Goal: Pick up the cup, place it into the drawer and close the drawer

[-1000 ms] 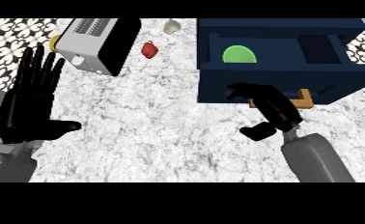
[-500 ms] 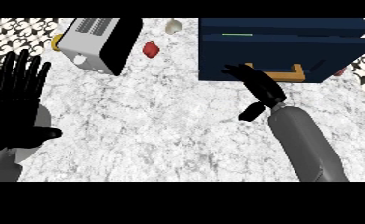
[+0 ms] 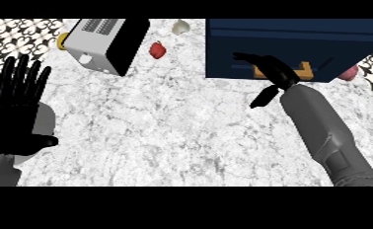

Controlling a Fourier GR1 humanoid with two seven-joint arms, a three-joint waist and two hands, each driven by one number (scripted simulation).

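Drawer (image 3: 291, 50) looks shut; right hand (image 3: 273, 72) against its front by the handle (image 3: 284, 71), fingers straight; left hand (image 3: 22, 107) well left of it, fingers spread.

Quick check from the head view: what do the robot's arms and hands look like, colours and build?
Both forearms are smooth grey cylinders with no cables or markings visible. The right forearm shows a seam ring near its lower end. Each ends in a black hand with slim fingers and a thumb: the left hand at the view's left edge, the right hand by the dark blue drawer unit.
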